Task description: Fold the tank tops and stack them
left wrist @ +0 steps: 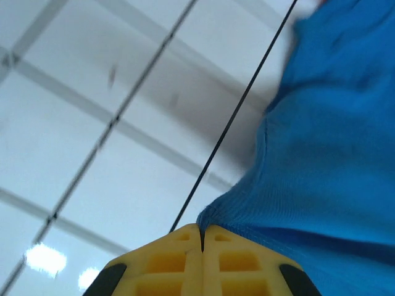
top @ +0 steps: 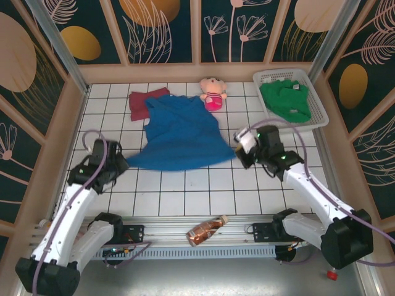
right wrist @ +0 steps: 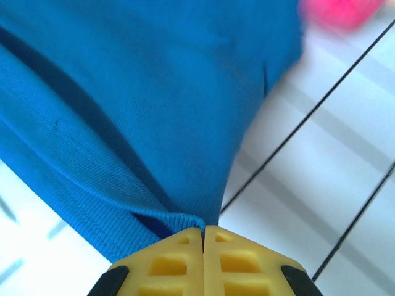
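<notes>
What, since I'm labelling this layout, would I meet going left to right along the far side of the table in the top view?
maroon tank top → pink plush doll → green tank top, lying in the white basket

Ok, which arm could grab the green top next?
Probably right: the green tank top lies in the basket just beyond the right end effector, though that grips the blue tank top.
</notes>
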You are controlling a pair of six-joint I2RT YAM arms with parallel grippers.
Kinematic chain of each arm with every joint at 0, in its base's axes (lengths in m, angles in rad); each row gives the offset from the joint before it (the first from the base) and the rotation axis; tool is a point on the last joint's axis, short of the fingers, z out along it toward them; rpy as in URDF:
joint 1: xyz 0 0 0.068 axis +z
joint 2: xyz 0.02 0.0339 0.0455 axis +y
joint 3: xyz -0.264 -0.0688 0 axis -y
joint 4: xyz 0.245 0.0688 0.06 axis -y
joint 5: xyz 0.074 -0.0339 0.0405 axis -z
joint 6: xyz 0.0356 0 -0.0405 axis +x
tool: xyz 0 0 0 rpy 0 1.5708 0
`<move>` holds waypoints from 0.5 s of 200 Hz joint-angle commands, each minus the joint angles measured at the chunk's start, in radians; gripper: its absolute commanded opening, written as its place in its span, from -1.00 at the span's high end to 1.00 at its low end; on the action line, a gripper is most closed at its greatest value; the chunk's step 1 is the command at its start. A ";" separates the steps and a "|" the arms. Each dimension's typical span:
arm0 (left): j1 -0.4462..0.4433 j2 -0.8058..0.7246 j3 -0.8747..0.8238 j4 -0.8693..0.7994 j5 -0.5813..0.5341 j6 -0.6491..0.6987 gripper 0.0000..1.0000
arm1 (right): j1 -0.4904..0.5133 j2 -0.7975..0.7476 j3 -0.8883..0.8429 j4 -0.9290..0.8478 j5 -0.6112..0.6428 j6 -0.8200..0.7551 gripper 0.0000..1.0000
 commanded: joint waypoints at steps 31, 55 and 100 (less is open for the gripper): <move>0.004 -0.061 -0.159 -0.080 0.226 -0.066 1.00 | 0.025 0.013 -0.094 -0.097 0.136 -0.118 1.00; 0.003 -0.050 -0.161 -0.123 0.238 -0.060 1.00 | 0.025 -0.001 -0.077 -0.155 0.182 -0.128 1.00; -0.027 -0.033 -0.215 -0.117 0.377 -0.045 1.00 | 0.040 -0.082 -0.050 -0.229 0.175 -0.127 1.00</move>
